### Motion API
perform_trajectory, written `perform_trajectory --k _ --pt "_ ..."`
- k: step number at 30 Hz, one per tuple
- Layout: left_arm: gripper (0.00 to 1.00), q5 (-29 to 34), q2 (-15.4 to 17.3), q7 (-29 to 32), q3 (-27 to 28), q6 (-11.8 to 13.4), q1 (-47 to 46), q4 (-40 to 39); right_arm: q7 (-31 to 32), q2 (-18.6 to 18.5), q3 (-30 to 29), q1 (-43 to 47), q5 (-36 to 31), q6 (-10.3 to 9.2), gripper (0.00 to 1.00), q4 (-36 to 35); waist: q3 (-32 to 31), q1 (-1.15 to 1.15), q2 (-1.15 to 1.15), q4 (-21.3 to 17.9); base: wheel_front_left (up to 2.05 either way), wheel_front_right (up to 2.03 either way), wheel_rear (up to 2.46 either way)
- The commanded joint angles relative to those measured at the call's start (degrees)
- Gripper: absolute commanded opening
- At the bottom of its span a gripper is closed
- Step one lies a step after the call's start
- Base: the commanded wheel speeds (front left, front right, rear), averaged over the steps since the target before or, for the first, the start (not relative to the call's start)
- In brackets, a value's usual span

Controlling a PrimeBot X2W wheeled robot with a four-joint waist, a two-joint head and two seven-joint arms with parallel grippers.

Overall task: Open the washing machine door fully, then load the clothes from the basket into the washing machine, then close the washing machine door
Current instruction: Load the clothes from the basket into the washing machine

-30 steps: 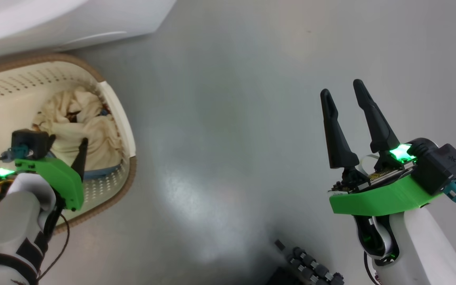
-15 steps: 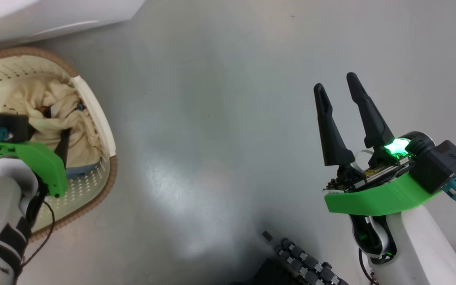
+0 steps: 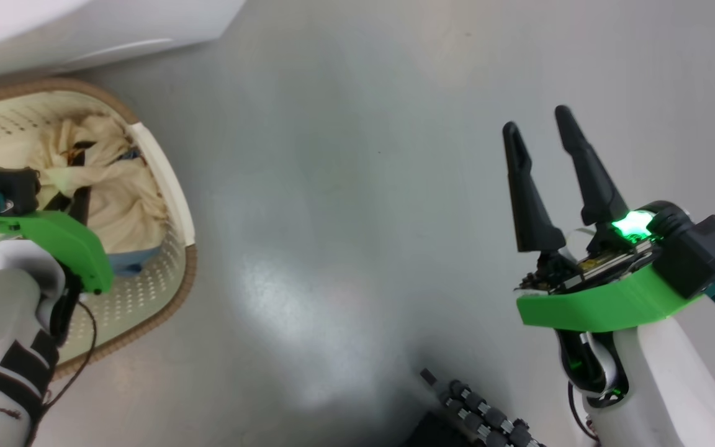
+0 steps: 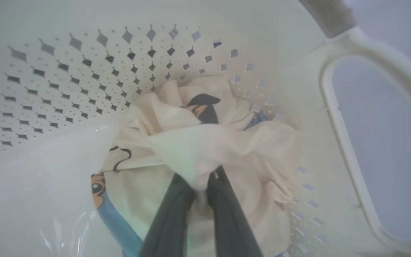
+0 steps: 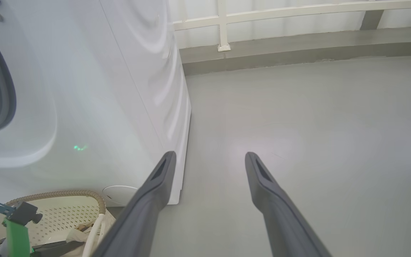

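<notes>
The washing machine [image 5: 95, 92] stands at the far left, with the basket [image 3: 191, 273] on the floor just in front of it. In the basket, the left gripper [image 4: 201, 182] is clamped on a small fold of the cream garment [image 4: 234, 142]. Such a thin pinch may slip during the lift. The right gripper [image 3: 536, 124] hangs open over the floor at the right.

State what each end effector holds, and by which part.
Left end effector pinches the cream garment by a bunched fold near its middle. Right end effector: open, empty.
</notes>
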Motion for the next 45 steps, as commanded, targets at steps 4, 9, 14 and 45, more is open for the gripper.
perform_trajectory --k 4,9,14,45 --pt "0.0 -3.01 0.06 -2.9 1.36 0.04 1.41 -1.56 -0.45 -0.52 -0.12 0.63 -1.22 0.25 1.0 -0.94 -2.71 0.0 0.0 2.1 0.0 0.0 0.0" --pt "0.0 -5.81 -1.17 -4.63 2.39 0.04 3.69 -3.85 -0.45 -0.52 -0.79 1.05 -2.59 0.25 1.0 -0.37 -6.27 0.0 0.0 4.18 0.0 0.0 0.0" --pt "0.0 -5.54 -1.33 -4.87 6.72 0.04 6.3 -9.23 -0.45 -0.52 -1.56 1.74 -4.1 0.25 1.0 0.3 -10.22 0.0 0.0 6.65 0.0 0.0 0.0" --pt "0.0 20.98 -12.3 -4.9 41.39 0.04 34.78 -39.35 -0.45 -4.85 -5.02 13.62 -4.84 0.25 1.0 3.6 -34.25 0.0 0.0 15.91 0.0 0.0 0.0"
